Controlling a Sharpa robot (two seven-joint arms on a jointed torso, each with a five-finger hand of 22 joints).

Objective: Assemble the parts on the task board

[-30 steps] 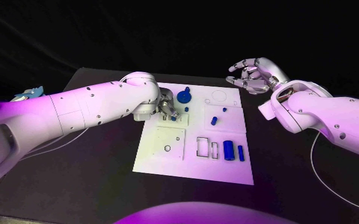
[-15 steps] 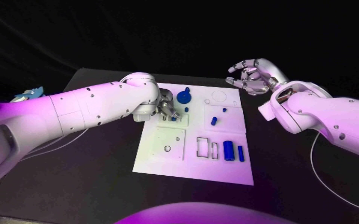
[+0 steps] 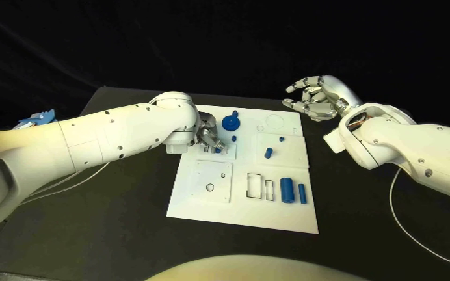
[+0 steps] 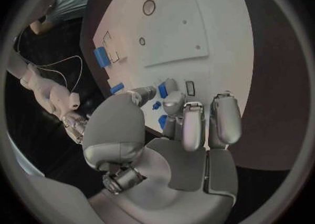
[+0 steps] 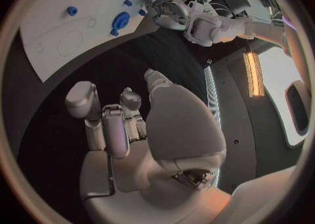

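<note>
Left hand (image 3: 208,136) is over the task board's (image 3: 211,206) upper-left area, fingers bunched over a small blue part (image 4: 162,90). From the left wrist view the fingertips (image 4: 169,86) close around that blue piece above the board's surface, so I read it as pinched, though how firm the hold is I cannot tell. Just beside it sits the blue gear-like round part (image 3: 231,123), with a small blue peg (image 3: 235,112) past it.

To do this step well, I'd judge: keep the piece upright over its slot, lower it straight, and don't nudge the gear alongside.

Right hand (image 3: 317,97) hangs above the table beyond the board's far right corner, fingers curled loosely apart, nothing in it.

Further out, a thick blue cylinder (image 3: 285,190) and a thinner one (image 3: 302,193) lie near the board's lower right.

No brand, label or readable writing anywhere.
</note>
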